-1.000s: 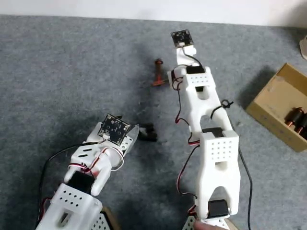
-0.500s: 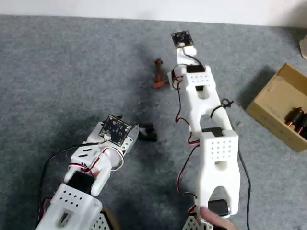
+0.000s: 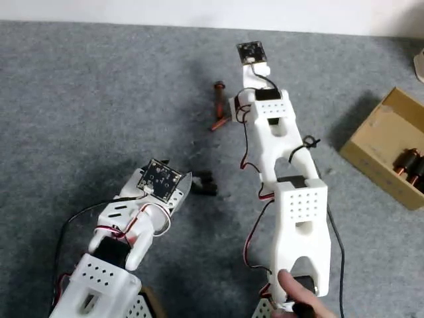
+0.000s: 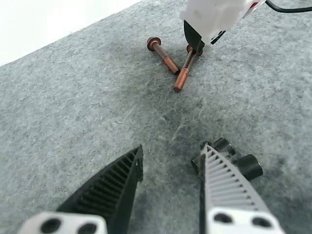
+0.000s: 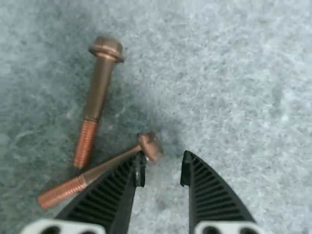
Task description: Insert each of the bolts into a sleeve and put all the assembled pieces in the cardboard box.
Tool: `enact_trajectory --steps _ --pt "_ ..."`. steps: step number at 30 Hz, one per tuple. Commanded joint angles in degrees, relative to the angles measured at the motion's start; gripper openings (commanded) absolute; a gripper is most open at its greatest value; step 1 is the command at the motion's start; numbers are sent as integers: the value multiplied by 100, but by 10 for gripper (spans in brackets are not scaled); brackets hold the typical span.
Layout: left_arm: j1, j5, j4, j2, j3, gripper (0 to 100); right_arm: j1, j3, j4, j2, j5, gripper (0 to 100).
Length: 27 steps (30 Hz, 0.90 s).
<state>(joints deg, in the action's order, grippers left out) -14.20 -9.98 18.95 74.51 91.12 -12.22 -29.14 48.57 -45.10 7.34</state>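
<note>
Grey felt-covered counter (image 3: 99, 99), two arms side by side.

Right gripper (image 5: 163, 157): out toward 12 o'clock, low over the bolts. Fingers slightly spread, nothing between them. One fingertip (image 5: 140, 163) sits against the head of the near bolt (image 5: 97, 175), which lies slantwise on the felt. The far bolt (image 5: 97, 97) lies just beside it at an angle, apart from the gripper.

Left gripper (image 4: 171, 152): down around 7 o'clock, fingers about half open, holding nothing. Two black sleeves (image 4: 241, 163) lie on the counter close against the outside of one finger (image 4: 226, 187), at roughly the centre of the counter.

Cardboard box (image 3: 371, 142): at the 3 o'clock edge, open, well apart from both grippers. Assembled pieces (image 3: 407, 163) lie inside it, copper and black.
</note>
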Motion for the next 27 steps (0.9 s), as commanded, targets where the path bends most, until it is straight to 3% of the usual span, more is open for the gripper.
enact_trajectory --steps 1,11,17,27 --pt "4 -26 -149 57 -171 179 57 -119 -180 31 -44 121" --pt "13 -35 -149 57 -171 179 -435 -101 -330 31 -70 121" --pt "13 -44 -132 57 -251 179 -426 -110 -303 75 -765 121" --pt "13 -44 -132 57 -251 178 -769 -101 -57 66 -510 120"
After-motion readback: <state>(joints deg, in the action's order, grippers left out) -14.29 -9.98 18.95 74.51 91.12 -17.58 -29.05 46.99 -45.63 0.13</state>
